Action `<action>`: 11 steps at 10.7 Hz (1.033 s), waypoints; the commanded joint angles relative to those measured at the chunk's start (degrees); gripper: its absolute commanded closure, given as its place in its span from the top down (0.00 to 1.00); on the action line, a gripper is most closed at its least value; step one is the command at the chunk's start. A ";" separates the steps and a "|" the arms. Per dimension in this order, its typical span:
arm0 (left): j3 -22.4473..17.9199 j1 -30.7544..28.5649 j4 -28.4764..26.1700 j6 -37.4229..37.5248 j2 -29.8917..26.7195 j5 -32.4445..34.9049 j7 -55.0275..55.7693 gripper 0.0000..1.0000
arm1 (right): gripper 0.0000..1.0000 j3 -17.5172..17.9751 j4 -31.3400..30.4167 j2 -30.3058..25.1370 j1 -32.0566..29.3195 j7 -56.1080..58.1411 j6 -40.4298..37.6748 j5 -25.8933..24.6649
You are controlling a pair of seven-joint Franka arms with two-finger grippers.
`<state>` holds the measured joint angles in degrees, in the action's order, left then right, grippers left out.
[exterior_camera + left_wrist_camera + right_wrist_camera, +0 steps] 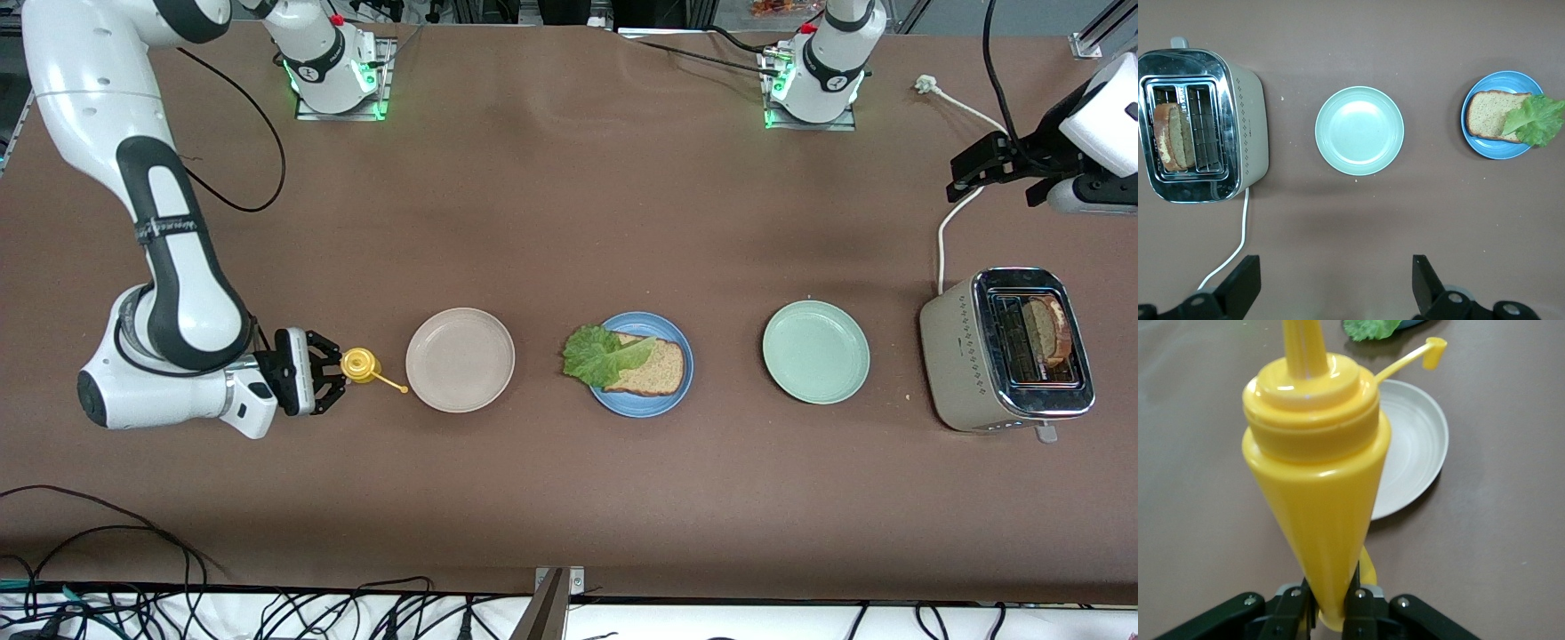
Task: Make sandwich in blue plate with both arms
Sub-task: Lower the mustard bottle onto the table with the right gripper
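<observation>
The blue plate (636,407) lies mid-table and holds one brown bread slice (653,366) with a green lettuce leaf (600,354) lying over its edge; in the left wrist view the plate (1498,150), slice (1488,113) and leaf (1538,119) show too. Another bread slice (1045,327) stands in the toaster (965,356). My right gripper (342,369) is shut on the yellow squeeze bottle (360,365), pinching its lower body (1318,467) beside the beige plate. My left gripper (1335,267) hangs open and empty over bare table by the toaster's cord.
A beige-white plate (460,359) lies between the bottle and the blue plate. A pale green plate (815,351) lies between the blue plate and the toaster. The bottle's cap dangles open on its strap (1431,350). A white cord (942,240) runs from the toaster.
</observation>
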<state>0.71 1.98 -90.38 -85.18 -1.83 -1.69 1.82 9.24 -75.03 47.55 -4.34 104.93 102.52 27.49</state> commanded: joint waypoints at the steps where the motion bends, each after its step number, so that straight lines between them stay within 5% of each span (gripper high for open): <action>1: -0.09 -0.31 0.47 0.37 0.25 0.29 0.38 1.00 | 0.00 1.66 0.06 4.11 -2.51 9.83 -1.01 4.92; 6: -0.27 -0.31 0.38 0.37 0.25 0.29 0.38 1.00 | 0.00 1.57 0.06 8.25 -3.83 12.14 -2.07 10.56; 8: -0.27 -0.31 0.38 0.37 0.25 0.20 0.38 1.00 | 0.34 1.48 0.06 8.43 -4.00 12.32 -1.54 10.65; 9: -0.27 -0.31 0.38 0.37 0.25 0.20 0.38 1.00 | 0.98 1.40 0.15 8.43 -4.35 13.80 -1.36 10.65; 11: -0.27 -0.31 0.38 0.37 0.25 0.20 0.38 1.00 | 1.00 1.13 0.50 8.34 -4.45 15.48 -1.10 10.04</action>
<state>0.42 1.73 -90.38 -85.18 -1.67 -1.69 1.82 9.56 -75.03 55.89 -7.56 118.23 101.77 36.98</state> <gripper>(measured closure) 0.000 0.626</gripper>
